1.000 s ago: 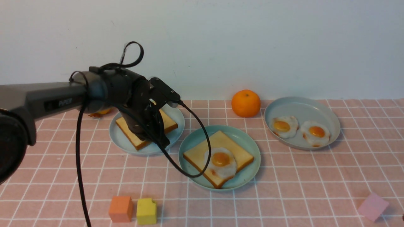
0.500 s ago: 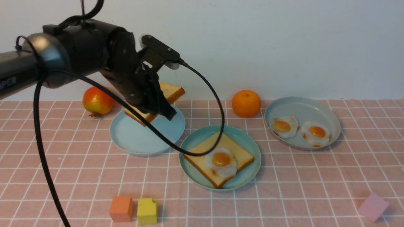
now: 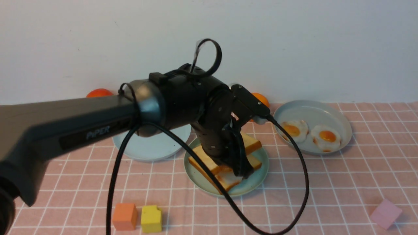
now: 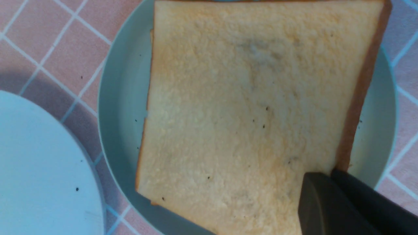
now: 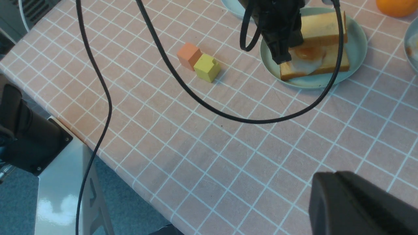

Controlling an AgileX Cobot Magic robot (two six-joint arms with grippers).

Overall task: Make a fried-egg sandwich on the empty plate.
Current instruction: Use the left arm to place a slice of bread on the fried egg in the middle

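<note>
The mint-green plate (image 3: 255, 183) holds a toast slice (image 3: 225, 186) with a fried egg (image 3: 230, 178) on it. My left gripper (image 3: 243, 171) is shut on the crust edge of a second toast slice (image 3: 251, 143) and holds it tilted right over the egg, which it mostly covers. In the left wrist view this top slice (image 4: 248, 107) fills the frame over the plate (image 4: 120, 98), with my gripper (image 4: 329, 178) at its edge. The right wrist view shows the stack (image 5: 321, 29) and the egg (image 5: 307, 56). My right gripper (image 5: 326, 179) hangs shut and empty over the near table.
The pale blue plate (image 3: 153, 147) is bare, left of the mint one. A grey-blue plate (image 3: 313, 111) with two fried eggs is at the right. An orange (image 3: 262, 98) and a red fruit (image 3: 98, 92) sit at the back. Orange (image 3: 124, 216), yellow (image 3: 151, 218) and pink (image 3: 385, 213) blocks are in front.
My left gripper lifted the toast slice off the pale blue plate, carried it right and lowered it over the egg on the mint-green plate.
</note>
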